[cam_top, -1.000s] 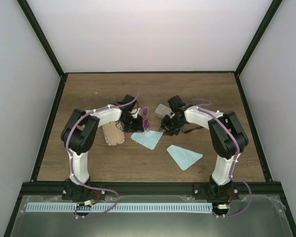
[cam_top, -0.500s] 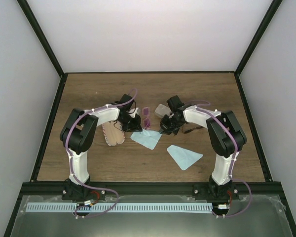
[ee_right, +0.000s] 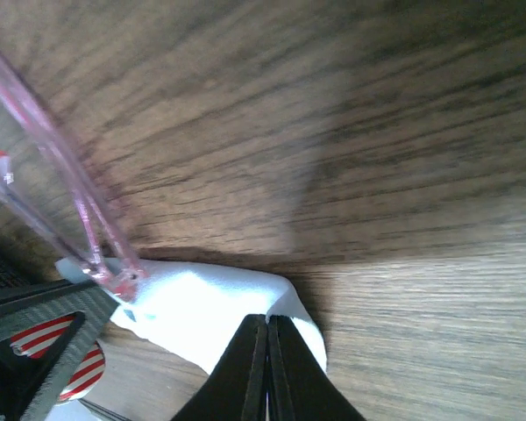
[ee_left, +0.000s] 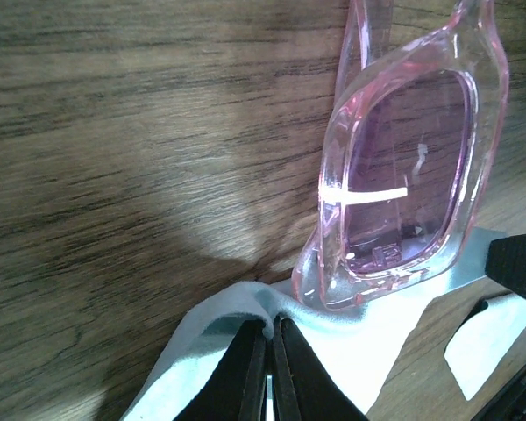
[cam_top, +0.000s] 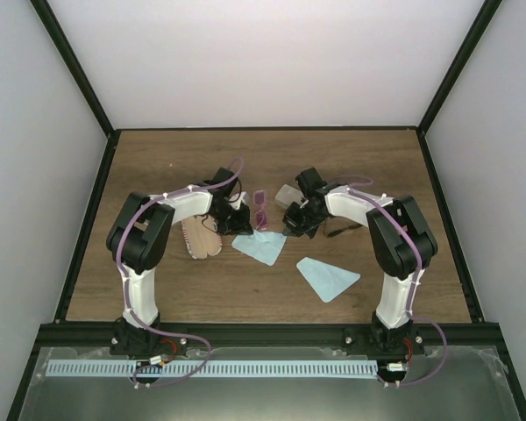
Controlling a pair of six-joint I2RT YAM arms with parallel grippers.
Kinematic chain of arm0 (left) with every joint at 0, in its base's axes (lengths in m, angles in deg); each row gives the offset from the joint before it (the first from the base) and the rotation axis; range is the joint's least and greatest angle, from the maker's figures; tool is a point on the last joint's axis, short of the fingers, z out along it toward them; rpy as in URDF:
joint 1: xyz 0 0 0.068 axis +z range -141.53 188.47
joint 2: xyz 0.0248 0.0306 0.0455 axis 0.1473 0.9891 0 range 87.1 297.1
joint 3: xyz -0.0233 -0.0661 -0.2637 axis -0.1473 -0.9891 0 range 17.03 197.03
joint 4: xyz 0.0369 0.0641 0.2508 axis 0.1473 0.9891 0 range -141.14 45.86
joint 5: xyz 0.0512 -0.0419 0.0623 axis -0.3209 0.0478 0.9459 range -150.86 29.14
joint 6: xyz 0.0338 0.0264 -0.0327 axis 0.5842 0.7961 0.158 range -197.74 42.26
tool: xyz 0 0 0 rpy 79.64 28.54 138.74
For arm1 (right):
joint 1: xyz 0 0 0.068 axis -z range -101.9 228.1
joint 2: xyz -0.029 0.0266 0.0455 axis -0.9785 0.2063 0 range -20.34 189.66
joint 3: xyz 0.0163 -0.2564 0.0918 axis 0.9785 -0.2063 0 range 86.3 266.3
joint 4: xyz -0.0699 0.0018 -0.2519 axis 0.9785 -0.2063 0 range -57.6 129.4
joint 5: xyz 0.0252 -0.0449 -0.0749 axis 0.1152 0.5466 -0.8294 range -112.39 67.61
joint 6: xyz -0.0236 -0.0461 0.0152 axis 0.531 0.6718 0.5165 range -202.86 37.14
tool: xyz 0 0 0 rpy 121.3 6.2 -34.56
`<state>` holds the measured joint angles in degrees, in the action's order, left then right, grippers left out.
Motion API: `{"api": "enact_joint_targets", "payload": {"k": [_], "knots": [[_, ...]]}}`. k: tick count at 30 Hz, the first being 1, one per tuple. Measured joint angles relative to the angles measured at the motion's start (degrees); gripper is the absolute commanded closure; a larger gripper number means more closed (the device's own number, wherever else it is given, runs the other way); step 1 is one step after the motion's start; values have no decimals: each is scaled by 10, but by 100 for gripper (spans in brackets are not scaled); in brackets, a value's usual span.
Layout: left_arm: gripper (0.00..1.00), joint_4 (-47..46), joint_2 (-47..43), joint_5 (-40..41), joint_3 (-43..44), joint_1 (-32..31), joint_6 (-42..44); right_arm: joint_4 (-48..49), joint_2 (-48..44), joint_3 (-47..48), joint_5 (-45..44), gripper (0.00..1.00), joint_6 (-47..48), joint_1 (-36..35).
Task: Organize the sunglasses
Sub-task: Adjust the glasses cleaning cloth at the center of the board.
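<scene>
Cloth [ee_right: 193, 307] apparently now in right claw [ee_right: 267, 326]

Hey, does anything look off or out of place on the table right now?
Yes. The blue cloth is bunched up rather than flat, pinched by both the left gripper and the right gripper. The pink sunglasses stand tipped on edge, and their frame appears to rest on that cloth.
</scene>
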<state>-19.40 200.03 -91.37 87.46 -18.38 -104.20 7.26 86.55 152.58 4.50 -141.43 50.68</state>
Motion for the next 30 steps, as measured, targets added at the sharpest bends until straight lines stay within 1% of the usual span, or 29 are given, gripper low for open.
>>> {"api": "enact_joint_targets", "payload": {"k": [10, 18, 23, 30], "knots": [[96, 0, -5, -14, 4, 0, -11, -10, -4, 43, -22, 99, 40, 0], [96, 3, -5, -18, 24, 1, -19, -8, -4, 54, -26, 99, 66, 22], [96, 5, -5, -20, 34, 2, -21, 0, -4, 54, -19, 99, 67, 26], [96, 11, -6, -22, 37, 6, -22, 14, -9, 41, 16, 99, 66, 26]]}}
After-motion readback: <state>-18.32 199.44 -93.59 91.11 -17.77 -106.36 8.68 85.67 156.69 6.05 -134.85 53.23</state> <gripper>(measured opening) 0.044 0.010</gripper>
